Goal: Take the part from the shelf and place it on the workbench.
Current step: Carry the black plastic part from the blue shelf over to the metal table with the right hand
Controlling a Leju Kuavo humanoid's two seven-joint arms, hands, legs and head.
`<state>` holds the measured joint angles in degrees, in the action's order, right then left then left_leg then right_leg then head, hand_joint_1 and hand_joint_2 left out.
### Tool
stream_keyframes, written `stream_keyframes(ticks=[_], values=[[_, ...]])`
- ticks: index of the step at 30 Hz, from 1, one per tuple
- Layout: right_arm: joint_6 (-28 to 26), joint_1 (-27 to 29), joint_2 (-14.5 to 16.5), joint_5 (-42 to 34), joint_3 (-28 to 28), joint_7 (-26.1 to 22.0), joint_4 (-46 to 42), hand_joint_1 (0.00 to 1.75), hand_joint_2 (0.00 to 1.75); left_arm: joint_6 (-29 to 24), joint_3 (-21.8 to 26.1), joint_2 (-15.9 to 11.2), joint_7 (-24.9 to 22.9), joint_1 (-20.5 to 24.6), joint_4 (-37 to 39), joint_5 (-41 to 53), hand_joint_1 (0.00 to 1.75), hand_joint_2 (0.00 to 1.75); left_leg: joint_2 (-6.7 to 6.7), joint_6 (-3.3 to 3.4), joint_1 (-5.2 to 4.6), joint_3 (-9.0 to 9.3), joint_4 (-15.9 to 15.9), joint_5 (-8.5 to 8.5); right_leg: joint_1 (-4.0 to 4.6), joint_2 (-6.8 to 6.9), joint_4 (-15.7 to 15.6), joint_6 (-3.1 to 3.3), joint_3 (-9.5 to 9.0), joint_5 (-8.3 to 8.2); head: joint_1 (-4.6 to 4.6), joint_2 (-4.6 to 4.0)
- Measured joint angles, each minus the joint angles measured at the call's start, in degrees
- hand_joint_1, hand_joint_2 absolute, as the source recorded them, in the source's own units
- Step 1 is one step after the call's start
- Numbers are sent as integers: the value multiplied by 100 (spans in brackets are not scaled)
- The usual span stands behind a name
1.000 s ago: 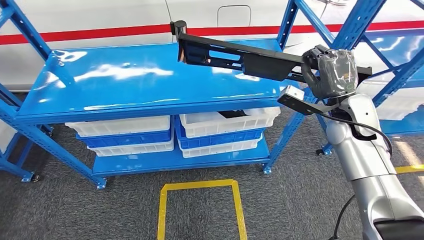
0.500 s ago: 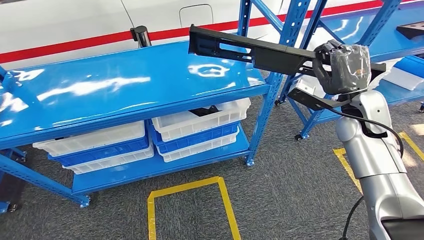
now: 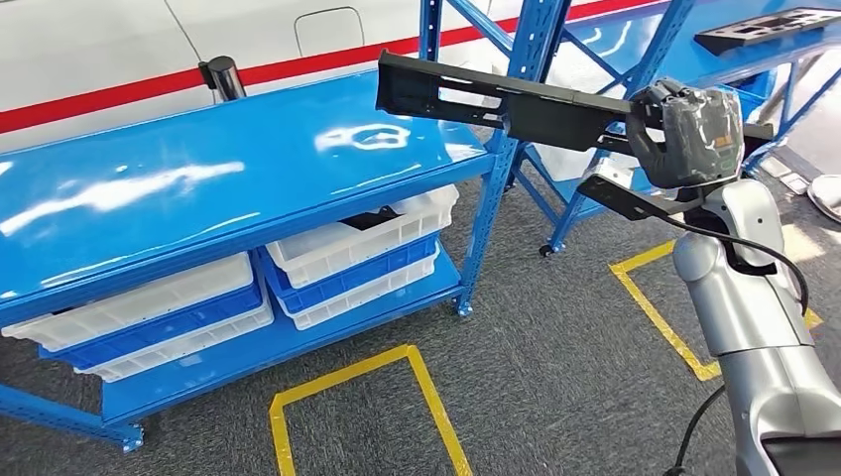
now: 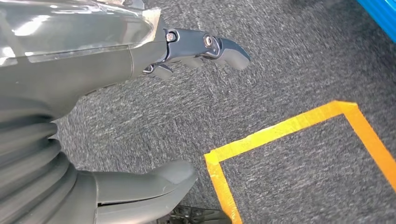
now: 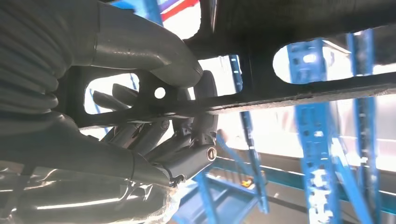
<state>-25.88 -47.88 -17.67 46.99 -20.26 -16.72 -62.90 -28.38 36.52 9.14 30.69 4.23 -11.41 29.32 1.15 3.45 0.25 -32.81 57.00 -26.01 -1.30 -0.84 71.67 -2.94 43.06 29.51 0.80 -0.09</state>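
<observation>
My right hand [image 3: 684, 134] grips a long black part [image 3: 496, 97] with slots cut in it, held up in the air; the part reaches left over the corner of the blue shelf top [image 3: 198, 169]. In the right wrist view the fingers [image 5: 187, 154] and thumb [image 5: 144, 51] wrap around the black part [image 5: 299, 88] near its end. My left hand [image 4: 140, 60] hangs over the grey carpet with fingers apart and nothing in it.
White and blue bins [image 3: 347, 258] fill the shelf's lower level. A second blue rack [image 3: 635, 59] stands to the right with a black piece [image 3: 764, 25] on it. Yellow tape squares [image 3: 347, 397] mark the carpet, also seen under the left hand as yellow tape [image 4: 289, 135].
The whole scene has slid left, so the camera has turned right. The right hand keeps its hold on the black part at the same place in the picture.
</observation>
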Motion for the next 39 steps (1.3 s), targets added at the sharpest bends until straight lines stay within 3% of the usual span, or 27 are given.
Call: stream_keyframes(ticks=[1,2,3,5,7,9,10,12,14,15,16,17,18,20,22,23,25,27,29,31,32,33,34,35,37,38,39], values=[[0,13,3,-2,0,-3,7,175,175,-1,11,1,-4,-2,0,0,0,175,80,1,-8,-6,1,1,0,10,146,-25,45,31,1,0],[0,21,4,-2,0,-5,13,175,175,-1,18,1,-8,-2,0,0,0,175,156,1,-14,-9,3,0,0,26,70,-62,-24,-15,-1,0],[0,22,4,-2,1,-7,16,175,175,-1,21,2,-9,1,0,1,0,175,230,-3,-18,-8,5,-2,1,78,-242,-103,-216,-127,1,0],[0,-6,7,-2,1,-9,17,175,175,-5,25,2,5,7,0,1,0,175,359,-31,-50,-6,24,-22,38,381,-1069,-132,-705,-360,-11,0],[0,-30,11,-5,2,-7,16,175,175,-34,39,4,79,8,0,-21,0,175,480,-70,-103,-3,50,-47,88,555,-1481,-68,-926,-470,-8,0],[0,-21,-5,-9,7,-2,16,175,175,-84,61,8,169,11,0,-51,0,175,604,-100,-121,4,58,-65,80,421,-1499,7,-905,-503,4,0],[0,-15,-19,-10,11,0,16,175,175,-104,70,8,195,15,0,-58,0,175,575,-128,-107,-2,84,-99,49,354,-1505,32,-902,-519,2,0],[3,-22,-34,-11,18,3,15,175,175,-130,87,9,230,15,0,-60,0,175,286,-198,-63,-129,404,-344,-19,233,-1520,107,-897,-557,12,0],[7,-30,-26,-10,19,9,15,175,175,-135,101,11,265,-1,0,-60,0,175,-39,-257,-19,-439,1134,-750,-37,102,-1521,154,-878,-579,21,0],[6,-29,-20,-5,18,11,17,175,175,-133,104,11,282,-9,0,-57,0,175,-94,-278,-1,-598,1487,-892,-38,26,-1520,162,-871,-586,22,0],[2,-27,-15,6,17,10,20,175,175,-131,105,11,299,-13,0,-55,0,175,-112,-294,17,-692,1687,-932,-41,-53,-1518,163,-864,-591,23,0],[-4,-22,-12,19,17,10,23,175,175,-129,106,11,311,-13,0,-48,0,175,-118,-304,38,-694,1691,-864,-46,-134,-1515,161,-861,-598,24,0],[-11,-17,-13,32,19,11,25,175,175,-130,106,11,320,-11,0,-39,0,175,-136,-309,63,-592,1477,-698,-55,-215,-1509,153,-861,-604,25,0],[-23,-11,-16,48,23,19,24,175,175,-133,106,10,332,-6,0,-22,0,175,-349,-316,126,-237,740,-316,-55,-367,-1478,122,-841,-612,25,0],[-33,-10,-27,68,37,36,19,175,175,-135,110,9,342,0,0,-14,0,175,-552,-309,148,-28,272,-167,-35,-496,-1444,49,-777,-633,9,0],[-36,-4,-40,80,47,45,13,175,175,-132,113,9,346,7,0,-9,0,175,-569,-285,126,-14,221,-175,-28,-557,-1445,-5,-738,-653,5,0],[-37,22,-96,101,69,55,-6,175,175,-122,116,18,352,35,0,3,0,175,-433,-178,75,-20,180,-136,-44,-634,-1466,-118,-671,-696,0,0],[-35,47,-172,101,91,58,-31,175,175,-114,120,27,354,58,-1,8,0,175,-293,-50,56,-10,106,-64,-33,-413,-1242,-145,-525,-578,-22,0],[-21,63,-220,84,104,60,-49,175,175,-104,135,33,368,59,-1,-10,0,175,-144,12,33,-19,75,-33,-15,-103,-540,-100,-191,-254,-50,0],[1,91,-245,66,104,58,-52,175,175,-82,165,43,408,53,0,-49,0,175,23,24,2,-36,78,-31,-14,-16,131,-114,91,-14,-56,0],[9,106,-260,57,104,57,-52,175,175,-73,178,47,429,53,0,-64,0,175,103,26,-10,-40,79,-31,-14,1,193,-146,84,-4,-56,0],[11,118,-275,50,105,56,-53,175,175,-69,187,50,444,55,0,-68,0,175,178,26,-19,-41,80,-32,-14,33,8,-184,-51,-73,-56,0],[11,125,-290,44,108,56,-57,175,175,-69,191,50,455,60,0,-69,0,175,247,23,-26,-37,81,-34,-10,118,-376,-213,-292,-188,-57,0],[11,120,-303,40,110,56,-66,175,175,-69,193,51,462,65,0,-68,0,175,309,16,-38,-33,82,-39,7,285,-822,-216,-563,-296,-63,0],[11,101,-322,34,114,56,-91,175,175,-69,196,58,471,70,0,-66,0,175,431,-15,-85,-23,89,-56,85,537,-1419,-146,-911,-454,-70,0],[11,97,-329,33,115,55,-100,175,175,-70,197,62,474,71,0,-65,0,175,493,-32,-108,-17,92,-65,119,573,-1505,-99,-950,-481,-75,0],[11,99,-339,32,117,55,-104,175,175,-70,199,66,475,71,0,-65,0,175,561,-48,-124,-11,94,-73,138,504,-1506,-63,-935,-507,-74,0]])
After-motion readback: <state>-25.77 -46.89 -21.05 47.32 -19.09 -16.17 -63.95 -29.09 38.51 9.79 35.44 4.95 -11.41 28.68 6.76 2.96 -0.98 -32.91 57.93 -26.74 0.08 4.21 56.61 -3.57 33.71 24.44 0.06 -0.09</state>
